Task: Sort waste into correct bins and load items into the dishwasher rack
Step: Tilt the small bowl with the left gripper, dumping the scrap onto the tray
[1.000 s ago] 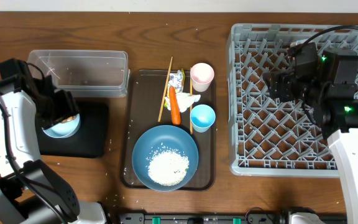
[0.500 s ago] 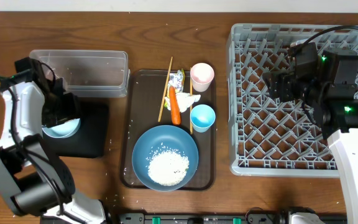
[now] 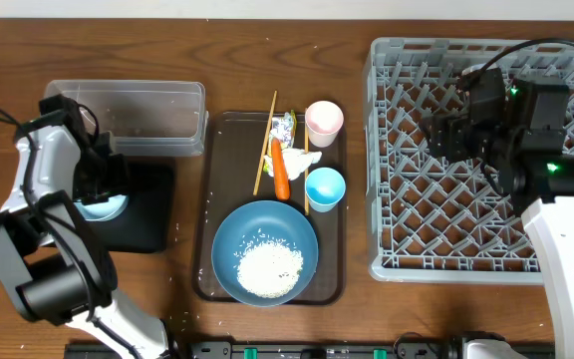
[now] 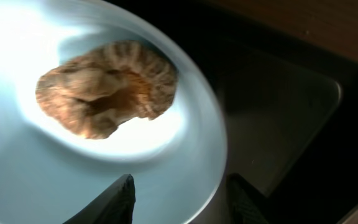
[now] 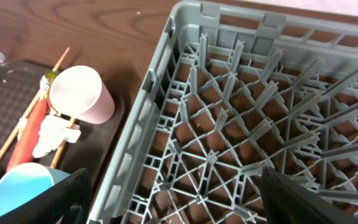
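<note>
The small light-blue bowl [image 4: 73,174] sits on the black tray [image 3: 147,224] and holds a brownish food scrap [image 4: 104,87]. My left gripper [image 4: 182,199] is open and straddles the bowl's rim, one finger inside and one outside, with a gap showing. My right gripper [image 5: 188,199] hangs open over the left part of the grey dishwasher rack [image 5: 229,118], holding nothing. On the brown serving tray [image 3: 203,199] are the large blue bowl [image 3: 237,234] with rice [image 3: 267,267], the carrot [image 3: 280,170], a wrapper [image 3: 284,127], a tissue [image 3: 304,160], chopsticks [image 3: 264,145], the pink cup [image 3: 324,122] and the light-blue cup [image 3: 325,187].
The clear tub [image 3: 128,115] stands just behind the black tray, close to my left arm. The rack [image 3: 382,199] fills the right side of the table, and its near wall borders the serving tray.
My left wrist has come down onto the small bowl, and its jaws have narrowed around the rim. The right arm has hardly moved.
</note>
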Robot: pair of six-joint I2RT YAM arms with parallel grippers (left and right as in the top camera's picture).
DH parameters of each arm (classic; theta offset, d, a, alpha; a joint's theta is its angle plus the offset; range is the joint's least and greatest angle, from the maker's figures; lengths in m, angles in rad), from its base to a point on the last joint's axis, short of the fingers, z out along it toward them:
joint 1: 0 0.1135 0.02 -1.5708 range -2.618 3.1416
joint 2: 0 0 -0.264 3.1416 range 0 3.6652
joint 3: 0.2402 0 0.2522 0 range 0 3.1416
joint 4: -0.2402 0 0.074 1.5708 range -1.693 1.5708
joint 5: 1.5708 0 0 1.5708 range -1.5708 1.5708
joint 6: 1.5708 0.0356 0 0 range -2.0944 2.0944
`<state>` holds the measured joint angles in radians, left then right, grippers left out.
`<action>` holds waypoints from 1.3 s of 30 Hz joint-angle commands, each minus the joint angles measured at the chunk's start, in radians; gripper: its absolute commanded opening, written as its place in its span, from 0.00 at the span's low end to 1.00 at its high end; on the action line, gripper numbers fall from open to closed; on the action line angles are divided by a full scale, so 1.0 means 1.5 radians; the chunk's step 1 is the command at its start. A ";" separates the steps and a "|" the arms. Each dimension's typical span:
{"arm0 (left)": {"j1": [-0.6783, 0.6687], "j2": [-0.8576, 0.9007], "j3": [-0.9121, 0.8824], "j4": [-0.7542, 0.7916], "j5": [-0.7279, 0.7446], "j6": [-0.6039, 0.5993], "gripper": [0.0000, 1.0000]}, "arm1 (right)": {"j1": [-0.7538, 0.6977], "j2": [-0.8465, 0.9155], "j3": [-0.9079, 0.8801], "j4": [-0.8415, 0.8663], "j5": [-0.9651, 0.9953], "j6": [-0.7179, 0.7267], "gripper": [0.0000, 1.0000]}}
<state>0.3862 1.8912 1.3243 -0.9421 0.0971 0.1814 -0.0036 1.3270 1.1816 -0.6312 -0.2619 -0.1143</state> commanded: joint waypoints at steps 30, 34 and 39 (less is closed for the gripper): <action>-0.015 -0.127 0.028 -0.091 0.165 -0.100 0.06 | -0.006 0.006 0.011 -0.004 -0.003 -0.004 0.82; 0.021 -0.196 0.027 -0.077 0.305 -0.098 0.06 | -0.006 0.006 0.011 -0.006 -0.003 0.002 0.82; 0.111 -0.206 0.013 -0.073 0.485 -0.036 0.06 | -0.006 0.006 0.011 -0.010 -0.008 0.003 0.82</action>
<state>0.4767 1.5681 1.3514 -1.0580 0.5850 0.0669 -0.0036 1.3338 1.1816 -0.6392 -0.2619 -0.1139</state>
